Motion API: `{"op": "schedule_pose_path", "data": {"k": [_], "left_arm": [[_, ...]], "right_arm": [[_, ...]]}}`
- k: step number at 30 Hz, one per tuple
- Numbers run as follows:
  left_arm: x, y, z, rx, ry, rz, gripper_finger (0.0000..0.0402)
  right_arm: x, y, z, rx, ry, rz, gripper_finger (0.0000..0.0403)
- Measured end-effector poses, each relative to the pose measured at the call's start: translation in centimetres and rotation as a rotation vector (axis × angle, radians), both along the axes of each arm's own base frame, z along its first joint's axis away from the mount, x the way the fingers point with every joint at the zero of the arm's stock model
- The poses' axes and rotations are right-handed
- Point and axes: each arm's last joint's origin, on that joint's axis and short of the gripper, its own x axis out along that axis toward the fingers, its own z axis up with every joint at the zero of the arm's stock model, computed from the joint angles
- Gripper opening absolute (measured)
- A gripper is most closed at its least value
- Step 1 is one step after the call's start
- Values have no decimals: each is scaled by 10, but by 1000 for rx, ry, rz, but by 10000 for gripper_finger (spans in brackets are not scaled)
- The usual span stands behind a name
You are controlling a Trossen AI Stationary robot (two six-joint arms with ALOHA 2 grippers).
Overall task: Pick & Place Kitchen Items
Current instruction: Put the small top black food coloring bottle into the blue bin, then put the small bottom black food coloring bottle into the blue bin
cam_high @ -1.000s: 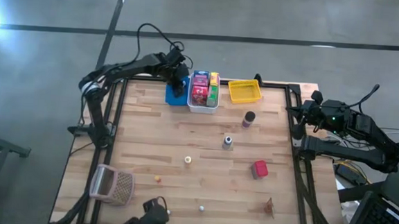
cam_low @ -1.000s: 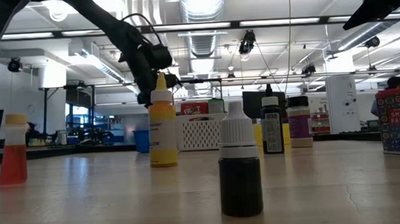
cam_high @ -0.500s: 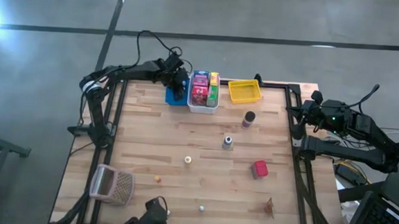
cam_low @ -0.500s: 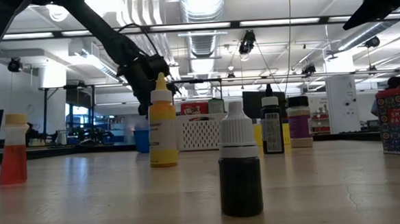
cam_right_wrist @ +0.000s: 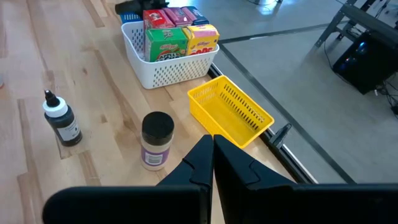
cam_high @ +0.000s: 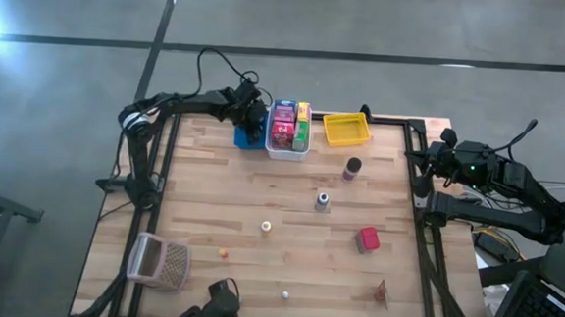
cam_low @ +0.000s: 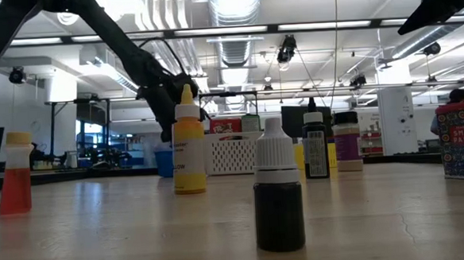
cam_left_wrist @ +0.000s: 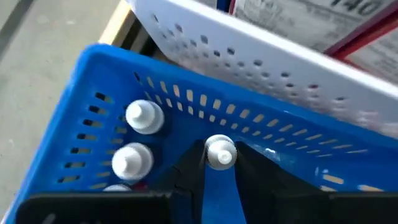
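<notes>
**Q:** Which views show your grippers, and what are they doing?

**A:** Only my left wrist view answers for my left gripper [cam_left_wrist: 219, 163]. Its jaws are clamped on the round white cap of a small bottle [cam_left_wrist: 220, 152], low inside the blue perforated plastic bin [cam_left_wrist: 93, 81]. Three more white bottle caps [cam_left_wrist: 144, 117] sit in the bin beside it. From above, my arm covers all of this, and that bin is only a blue edge at the table's far side. My right gripper [cam_right_wrist: 212, 146] waits at the table's right edge with its jaws together.

**Q:** Where are the other items, nearest first?

**A:** The level view puts a dark dropper bottle with a white cap [cam_low: 278, 195] closest. Behind it are a yellow dropper bottle [cam_low: 188, 148] and an orange-red bottle [cam_low: 15, 173]. From above they are specks. A red box [cam_high: 367, 239] lies right of centre, and the level view cuts it off at the frame edge. Past it stands a dark-lidded jar with a purple label [cam_right_wrist: 155, 140]. Farthest, beside the blue bin, is a white perforated bin [cam_right_wrist: 171, 71] packed with coloured cartons [cam_right_wrist: 166, 43], then a yellow mesh bin [cam_right_wrist: 233, 115].

**Q:** Is anything hard to make out?

**A:** Yes. A pinkish mesh basket [cam_high: 160, 261] lies near the front left corner, and I cannot tell what the small brown thing [cam_high: 381, 292] at the front right is.
</notes>
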Motion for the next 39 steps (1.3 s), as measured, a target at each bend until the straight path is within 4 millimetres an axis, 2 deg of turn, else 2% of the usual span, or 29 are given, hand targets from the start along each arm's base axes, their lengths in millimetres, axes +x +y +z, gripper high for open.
{"op": "schedule_pose_path", "data": {"k": [7,25,32,35,39], "left_arm": [[4,4,0,9,-9,3,79],[4,6,14,6,17,-17,142],[-13,-2,59,68,-39,-2,143],[-24,-15,84,74,-52,-8,142],[-35,-43,110,28,-104,-87,142]], "right_arm": [[0,0,0,-1,1,1,8],[0,0,0,0,0,0,8],[0,0,0,-1,1,0,8],[0,0,0,-2,1,1,8],[0,0,0,-1,1,1,8]]}}
